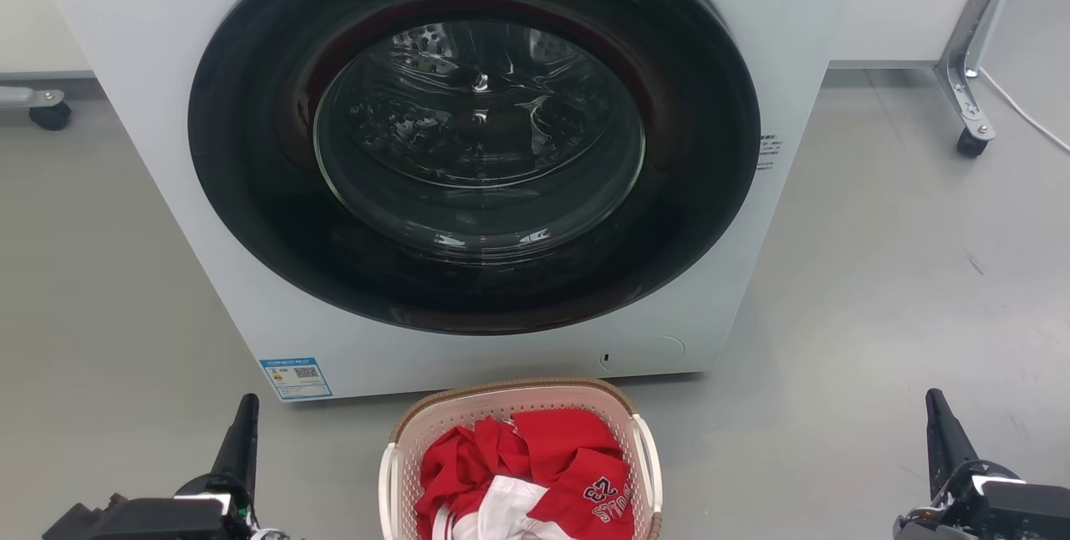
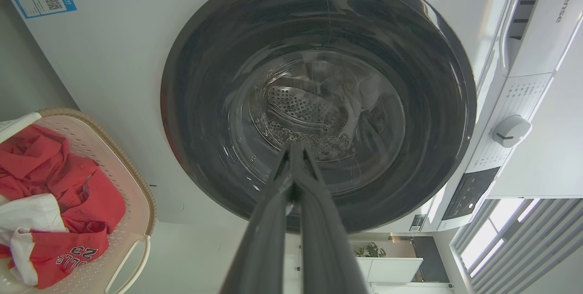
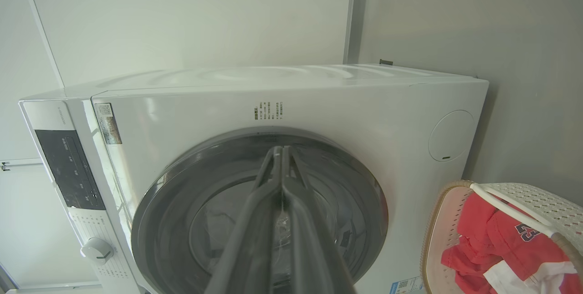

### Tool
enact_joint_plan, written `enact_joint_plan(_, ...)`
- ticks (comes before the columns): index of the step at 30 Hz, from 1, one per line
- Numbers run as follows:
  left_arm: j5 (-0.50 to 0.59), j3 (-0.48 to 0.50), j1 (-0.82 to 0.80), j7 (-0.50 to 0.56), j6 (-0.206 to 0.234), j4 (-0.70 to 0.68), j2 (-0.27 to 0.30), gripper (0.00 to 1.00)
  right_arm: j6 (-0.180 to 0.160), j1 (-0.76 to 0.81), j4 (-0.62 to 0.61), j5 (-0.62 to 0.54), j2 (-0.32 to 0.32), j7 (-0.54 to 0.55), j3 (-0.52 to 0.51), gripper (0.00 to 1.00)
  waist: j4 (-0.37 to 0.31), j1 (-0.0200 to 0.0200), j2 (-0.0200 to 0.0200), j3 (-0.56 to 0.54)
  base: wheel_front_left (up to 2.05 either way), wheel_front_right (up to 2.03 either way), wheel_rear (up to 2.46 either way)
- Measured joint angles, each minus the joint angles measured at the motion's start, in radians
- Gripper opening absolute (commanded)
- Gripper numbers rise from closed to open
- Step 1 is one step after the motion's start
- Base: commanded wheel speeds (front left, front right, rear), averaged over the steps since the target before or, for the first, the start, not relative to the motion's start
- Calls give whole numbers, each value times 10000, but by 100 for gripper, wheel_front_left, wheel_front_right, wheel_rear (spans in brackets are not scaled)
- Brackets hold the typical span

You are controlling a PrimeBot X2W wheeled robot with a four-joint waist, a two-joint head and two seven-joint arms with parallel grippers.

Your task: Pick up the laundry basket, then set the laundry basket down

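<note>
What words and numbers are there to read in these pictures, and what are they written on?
"Hisense": on the top panel of the washing machine.
"23": on the red shirt in the laundry basket; the curved letters beside it are partly folded away.
Blue label low on the machine's front: too small to read.
Small print beside the door: too small to read.

One basket [image 1: 451, 416], one washer [image 1: 476, 130].

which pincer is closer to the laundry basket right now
Left. The left pincer is a short way off the laundry basket on its left; the right pincer is much farther off on its right.
</note>
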Motion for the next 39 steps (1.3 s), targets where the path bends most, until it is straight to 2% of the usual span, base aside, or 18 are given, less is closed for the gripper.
enact_joint_plan(39, 0, 0, 0, 0, 0, -4, 0, 0, 0, 0, -4, 0, 0, 0, 0, 0, 0, 0, 0, 0, 0, 0, 0)
